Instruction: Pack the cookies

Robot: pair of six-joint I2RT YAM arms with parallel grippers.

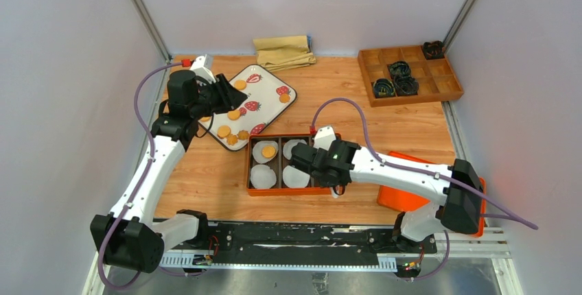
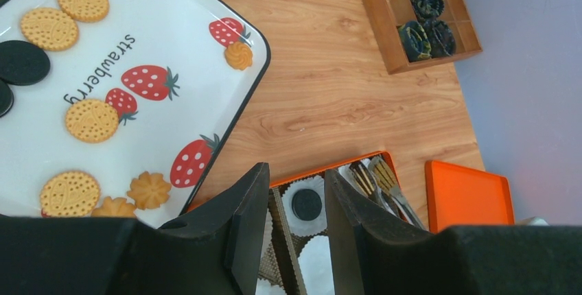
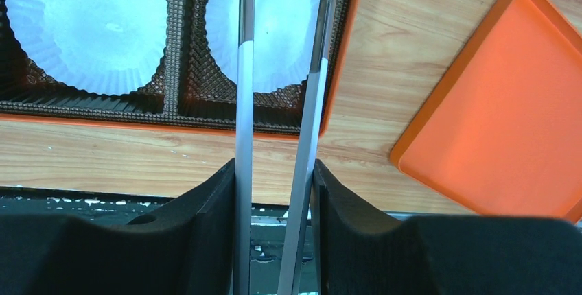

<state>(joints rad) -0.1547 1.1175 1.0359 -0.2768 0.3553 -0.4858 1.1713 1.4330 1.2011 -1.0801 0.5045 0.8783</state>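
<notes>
Right gripper (image 3: 274, 171) clamps slim metal tongs (image 3: 243, 103) over orange gridded box (image 1: 248, 171), near edge. White pleated paper cups (image 3: 89, 27) inside; two cups hold cookies (image 1: 268, 151), one golden, one black. Beyond box, glossy strawberry plate (image 2: 178, 41) carries the other round ones. Left gripper (image 2: 295, 171) above plate, fingers apart, empty.

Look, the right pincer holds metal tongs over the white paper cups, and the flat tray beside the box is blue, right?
Not quite. The flat tray beside the box is orange, not blue, as the right wrist view shows. The rest is right: the right pincer holds the metal tongs over the white paper cups.
</notes>
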